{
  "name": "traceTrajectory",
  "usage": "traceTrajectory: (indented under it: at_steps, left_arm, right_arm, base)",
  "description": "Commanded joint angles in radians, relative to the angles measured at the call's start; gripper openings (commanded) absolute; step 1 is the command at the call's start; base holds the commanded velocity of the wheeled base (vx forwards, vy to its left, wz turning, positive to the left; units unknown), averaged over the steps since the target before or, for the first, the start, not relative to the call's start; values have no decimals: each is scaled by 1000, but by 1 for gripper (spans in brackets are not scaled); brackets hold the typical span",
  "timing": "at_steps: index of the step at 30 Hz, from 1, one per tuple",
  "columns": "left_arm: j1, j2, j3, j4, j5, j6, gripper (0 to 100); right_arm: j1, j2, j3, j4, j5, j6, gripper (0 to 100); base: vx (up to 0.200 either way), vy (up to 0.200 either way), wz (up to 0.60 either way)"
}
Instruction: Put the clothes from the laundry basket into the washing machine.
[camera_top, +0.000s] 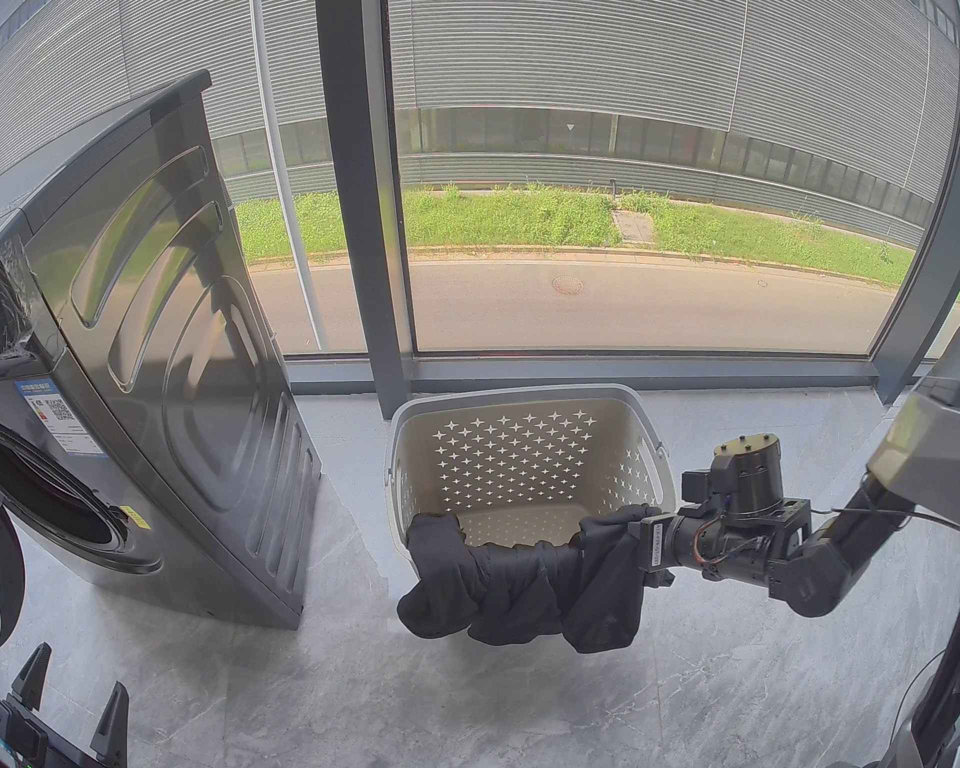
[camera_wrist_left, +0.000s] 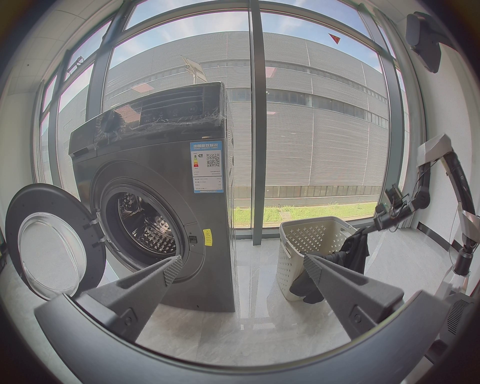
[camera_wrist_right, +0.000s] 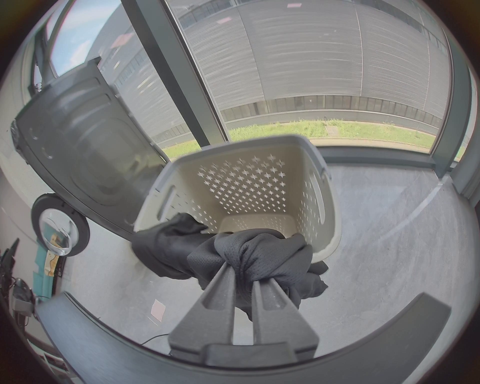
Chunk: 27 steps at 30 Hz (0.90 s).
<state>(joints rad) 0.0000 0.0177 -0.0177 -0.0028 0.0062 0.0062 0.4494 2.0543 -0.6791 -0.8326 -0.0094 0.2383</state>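
- Right gripper: fingers pressed together on a bunched fold of the dark garment. The pinch is at the garment's right end only.
- The garment is draped over the near rim of the laundry basket. A little lies inside and the bulk hangs down the outer front wall, with the part beside the gripper lowest.
- Step in hand, as I read it: lift the garment clear of the basket, then carry it to the drum.
- Go straight up first, until the hanging tail is off the rim. A sideways pull now would likely drag cloth across the rim, and the light plastic basket could slide or tip.
- An end-only grip means a long swinging tail. Carry it high enough to stay off the marble floor, and move slowly so the fold doesn't creep out of the pinch.
- The washing machine stands left of the basket with its side panel facing it. The door is swung open and the drum opening is on the front face. Route around the front corner, not along the side panel.
- Left gripper: fingers spread, holding nothing, raised in front of the machine. Either keep it out of the carry path or use it to tuck the tail in.
- Release only once the pinch is well inside the drum, or the tail will probably hang over the door seal.
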Motion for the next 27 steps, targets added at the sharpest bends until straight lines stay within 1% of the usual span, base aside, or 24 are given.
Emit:
traceTrajectory:
  at_steps: [1, 2, 4, 6, 8, 10, 13, 16, 18, 20, 24, 27]
  left_arm:
    - [0, -16, 15, 0, 0, 0, 100]
    - [0, -16, 15, 0, 0, 0, 100]
    - [0, -16, 16, 1, 0, 0, 100]
    - [0, -16, 15, 0, 0, -5, 100]
    - [0, -15, 15, 0, 0, -6, 100]
    - [0, -15, 15, 0, 0, -6, 100]
    - [0, -15, 15, 0, -2, -9, 100]
    - [0, -15, 15, 0, -2, -11, 100]
    - [0, -15, 15, 1, 0, -6, 100]
    - [0, -15, 15, 0, 3, -11, 100]
    - [0, -16, 15, 0, 11, -15, 100]
    - [0, -15, 15, 1, 8, -9, 100]
  right_arm:
    - [88, -296, 122, -7, -6, 10, 0]
    - [129, -391, 158, -23, -9, 10, 0]
    - [166, -471, 182, -42, -18, 7, 0]
    - [209, -552, 194, -59, -43, 4, 0]
    - [229, -611, 194, -60, -58, -2, 0]
    - [232, -643, 188, -59, -64, -2, 0]
    - [209, -698, 201, -57, -66, -7, 0]
    - [161, -712, 230, -60, -66, -13, 0]
    - [143, -723, 247, -60, -66, -19, 0]
    - [127, -726, 254, -63, -66, -34, 0]
    - [94, -726, 254, -99, -67, -47, 0]
    - [71, -724, 257, -132, -67, -51, 0]
  base:
    - [0, 0, 0]
    - [0, 0, 0]
    - [0, 0, 0]
    - [0, 0, 0]
    - [0, 0, 0]
    - [0, 0, 0]
    - [0, 0, 0]
    - [0, 0, 0]
    - [0, 0, 0]
    - [0, 0, 0]
    - [0, 0, 0]
    - [0, 0, 0]
